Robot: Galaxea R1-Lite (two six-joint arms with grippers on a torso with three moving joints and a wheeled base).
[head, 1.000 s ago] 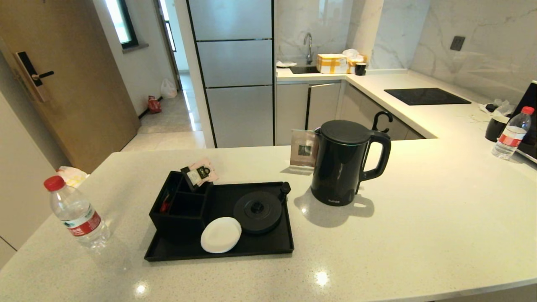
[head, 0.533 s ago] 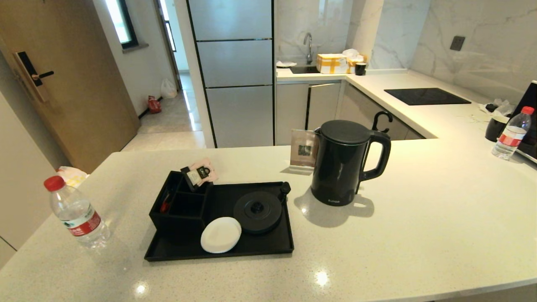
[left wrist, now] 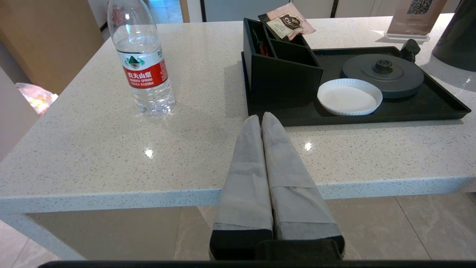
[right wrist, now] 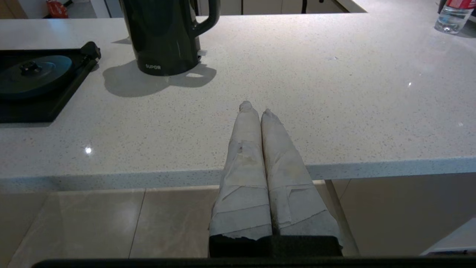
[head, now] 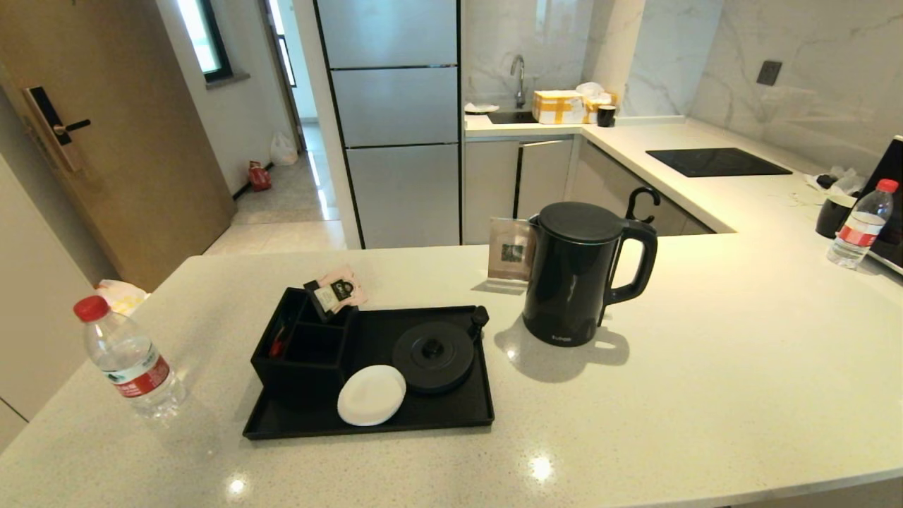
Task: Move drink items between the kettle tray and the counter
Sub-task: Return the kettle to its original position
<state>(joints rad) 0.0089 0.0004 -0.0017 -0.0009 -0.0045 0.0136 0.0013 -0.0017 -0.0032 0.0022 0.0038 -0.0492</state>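
On the pale speckled stone tabletop (head: 705, 367) the tall glossy black electric kettle with its loop handle (head: 580, 271) stands upright off its base, just beside the right rim of the flat black rectangular tray (head: 367, 423), at about two o'clock from it. On the tray sit the round black kettle base (head: 432, 356), a white round coaster (head: 371, 395) touching it at seven o'clock, and a black compartmented box (head: 300, 349) with pink and black tea sachets (head: 337, 291) poking out. The small clear plastic water bottle with red cap and red-white label (head: 127, 360) stands on the tabletop well apart from the tray, at nine o'clock. A brown card stand (head: 509, 252) is partly hidden behind the kettle. A second bottle with a red cap (head: 857, 226) stands far off at three o'clock, next to a dark object cut off by the frame edge. A black glass hob panel (head: 716, 162) lies at one o'clock.

The left end effector (left wrist: 262, 117) hangs before the tabletop edge with its wrapped fingers pressed together, holding nothing; the right end effector (right wrist: 254, 108) likewise, fingers closed and empty. Neither shows in the head view.
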